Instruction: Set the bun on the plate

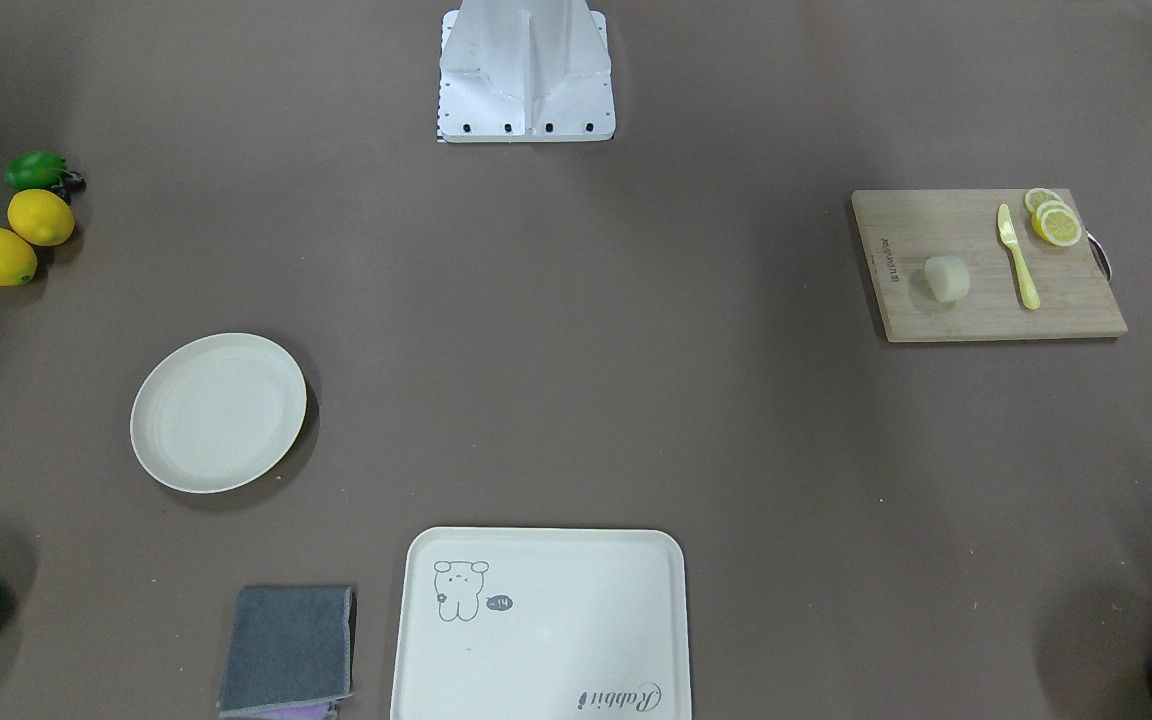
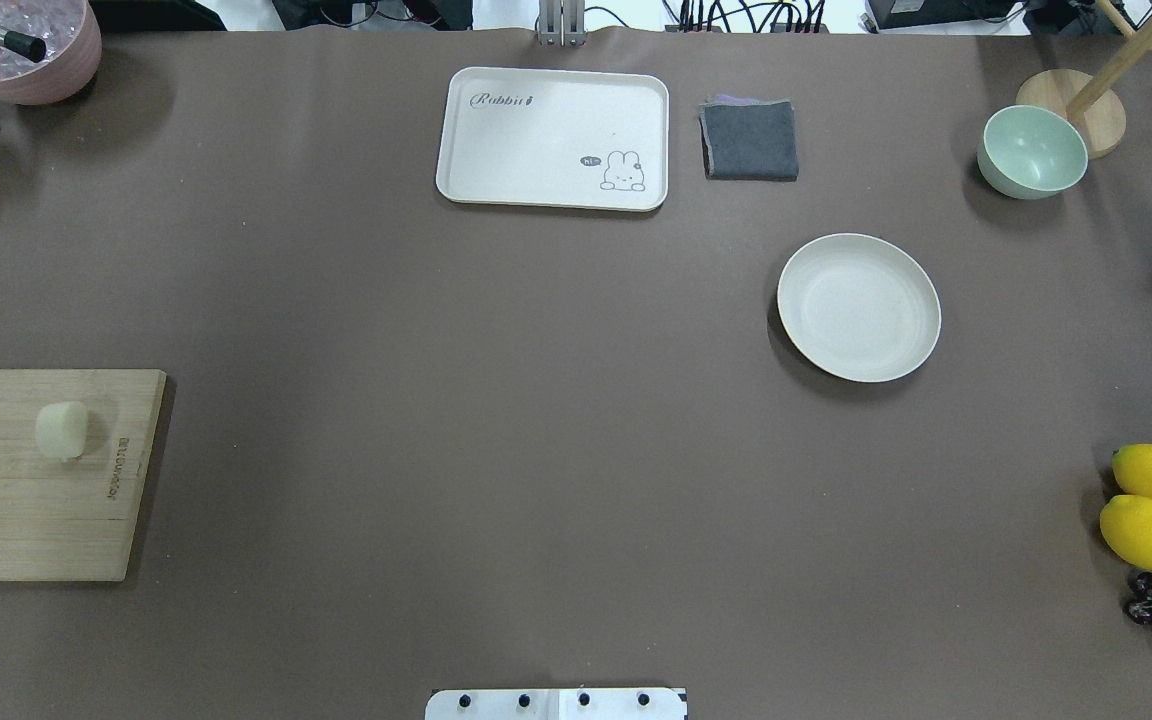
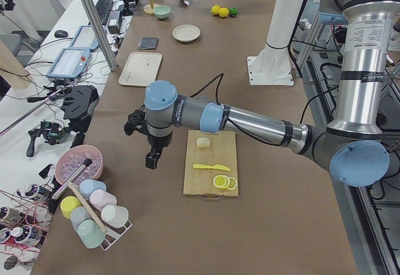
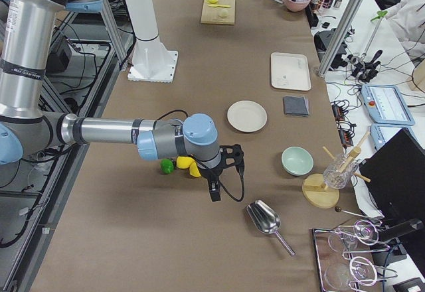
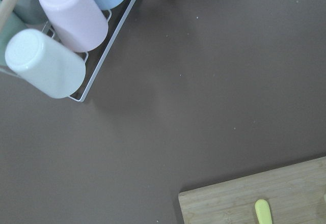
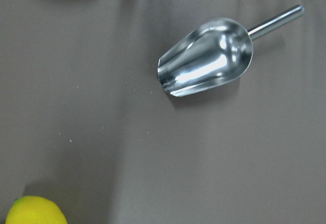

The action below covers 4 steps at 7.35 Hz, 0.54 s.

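The bun [image 1: 946, 277] is a small pale lump lying on a wooden cutting board [image 1: 986, 310], also seen in the overhead view as the bun [image 2: 62, 430]. The plate [image 2: 858, 307] is round, cream-white and bare, far across the table, and appears in the front view as the plate [image 1: 218, 412]. My left gripper [image 3: 152, 156] hangs over the table just off the board's edge, a short way from the bun [image 3: 203, 142]; it is open. My right gripper [image 4: 214, 189] hovers by the lemons, short of the plate [image 4: 247, 115]; it is open too.
A yellow knife [image 1: 1018, 258] and lemon slices [image 1: 1054, 220] share the board. A rabbit tray [image 1: 536, 630], grey cloth [image 1: 288, 648], green bowl [image 2: 1032, 152], two lemons [image 2: 1143, 530] and a metal scoop [image 6: 206, 64] lie about. A rack of cups [image 5: 61, 30] stands near the left gripper.
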Motion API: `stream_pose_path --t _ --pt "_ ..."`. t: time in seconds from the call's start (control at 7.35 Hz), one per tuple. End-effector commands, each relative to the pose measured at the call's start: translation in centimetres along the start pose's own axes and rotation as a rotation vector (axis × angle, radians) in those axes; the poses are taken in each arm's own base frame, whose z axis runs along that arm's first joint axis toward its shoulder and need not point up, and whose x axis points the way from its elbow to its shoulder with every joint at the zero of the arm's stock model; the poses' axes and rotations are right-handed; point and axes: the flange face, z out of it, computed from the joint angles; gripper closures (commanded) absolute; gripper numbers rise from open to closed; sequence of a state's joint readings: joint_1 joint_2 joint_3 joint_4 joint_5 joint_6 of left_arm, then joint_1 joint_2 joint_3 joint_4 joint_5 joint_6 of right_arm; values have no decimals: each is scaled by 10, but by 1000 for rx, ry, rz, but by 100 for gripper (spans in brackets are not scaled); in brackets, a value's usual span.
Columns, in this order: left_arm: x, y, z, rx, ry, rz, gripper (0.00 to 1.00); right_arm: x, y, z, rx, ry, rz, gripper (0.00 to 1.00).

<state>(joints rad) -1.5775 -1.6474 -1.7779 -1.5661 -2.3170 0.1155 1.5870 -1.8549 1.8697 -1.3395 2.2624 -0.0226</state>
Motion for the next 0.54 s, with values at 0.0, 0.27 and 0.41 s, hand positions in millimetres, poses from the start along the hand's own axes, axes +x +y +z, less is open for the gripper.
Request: stream_pose_path --t 0.0,0.27,0.41 --pt "17 -48 -23 66 0 8 2 -12 -20 -14 68 -27 40 0" --pt "19 -42 -23 114 2 2 2 -80 -56 9 44 -97 132 0" --pt "23 -36 -14 119 18 24 2 -126 -76 25 44 -135 182 0"
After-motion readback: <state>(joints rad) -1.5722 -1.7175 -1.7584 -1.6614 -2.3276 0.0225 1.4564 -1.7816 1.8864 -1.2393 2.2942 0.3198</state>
